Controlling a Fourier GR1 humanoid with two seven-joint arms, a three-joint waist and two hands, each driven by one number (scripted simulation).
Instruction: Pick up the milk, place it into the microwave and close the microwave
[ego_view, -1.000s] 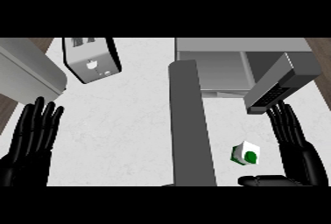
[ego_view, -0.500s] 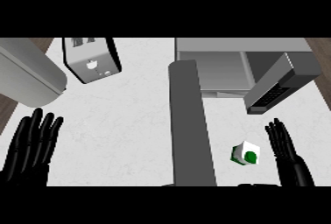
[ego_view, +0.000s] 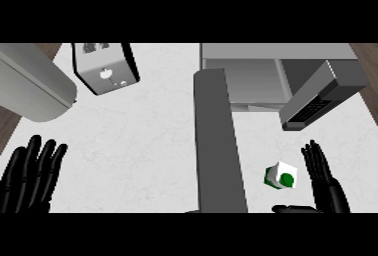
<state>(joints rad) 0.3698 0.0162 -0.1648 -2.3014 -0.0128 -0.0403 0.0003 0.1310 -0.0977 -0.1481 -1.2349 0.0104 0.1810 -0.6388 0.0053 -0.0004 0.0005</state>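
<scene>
One view, head: milk carton (ego_view: 280, 176) stood at frame's lower right, just beside right hand (ego_view: 325, 184), whose straight, close-set fingers held nothing. Left hand (ego_view: 29, 177) rested lower left, fingers spread. Carton likely light, stiff, slick; best grasped across flat sides.

Left hand (ego_view: 29, 177) and right hand (ego_view: 325, 182) low in view, fingers straight, both open.

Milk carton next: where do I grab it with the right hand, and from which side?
Probably round its flat side walls, coming from its right. The milk carton is a small box standing apart from the right hand, which is open just to its right, with the thumb toward its near side. The open microwave door stands close on the carton's left, so that side looks cramped.
</scene>
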